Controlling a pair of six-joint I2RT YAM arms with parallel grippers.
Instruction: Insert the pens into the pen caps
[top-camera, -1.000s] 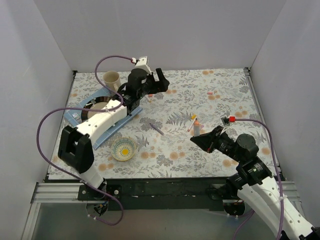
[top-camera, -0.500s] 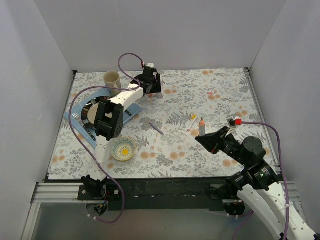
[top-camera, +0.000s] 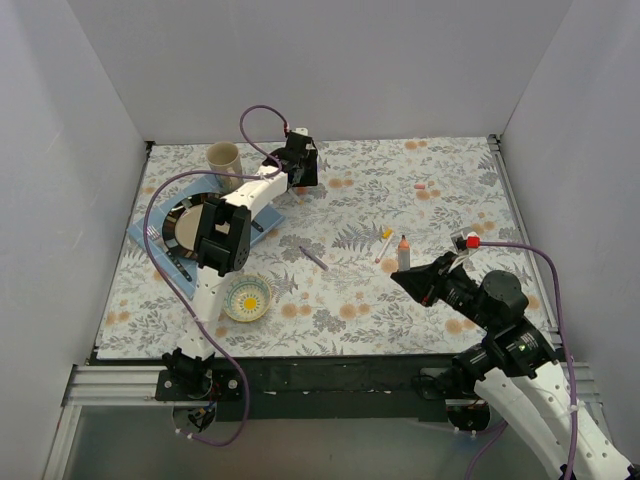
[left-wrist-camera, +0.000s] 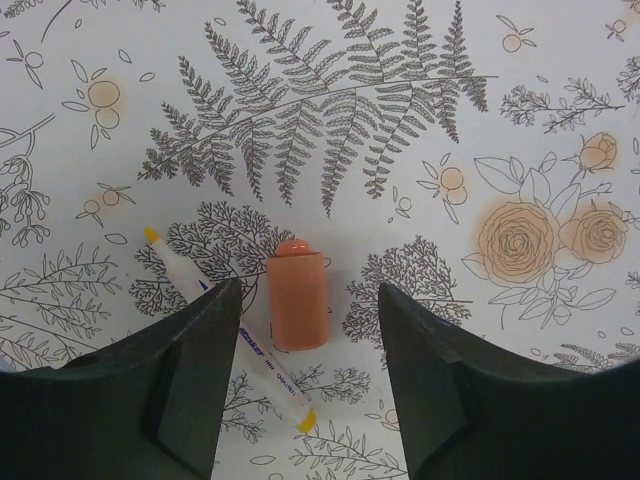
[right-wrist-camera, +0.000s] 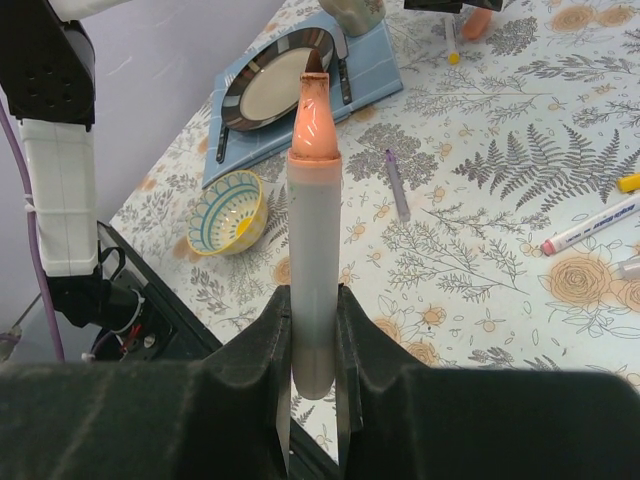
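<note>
The left claw (left-wrist-camera: 308, 305), half open, straddles the orange cap (left-wrist-camera: 297, 300) lying on the worktop (left-wrist-camera: 450, 80), clear of both fingers; a yellow pen (left-wrist-camera: 232, 338) lies just beside. The right claw (right-wrist-camera: 313, 325) clamps the orange pen (right-wrist-camera: 314, 200) upright.

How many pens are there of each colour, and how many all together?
orange pen: 1
purple pen: 1
pink pen: 1
yellow pen: 1
Total: 4 pens
</note>
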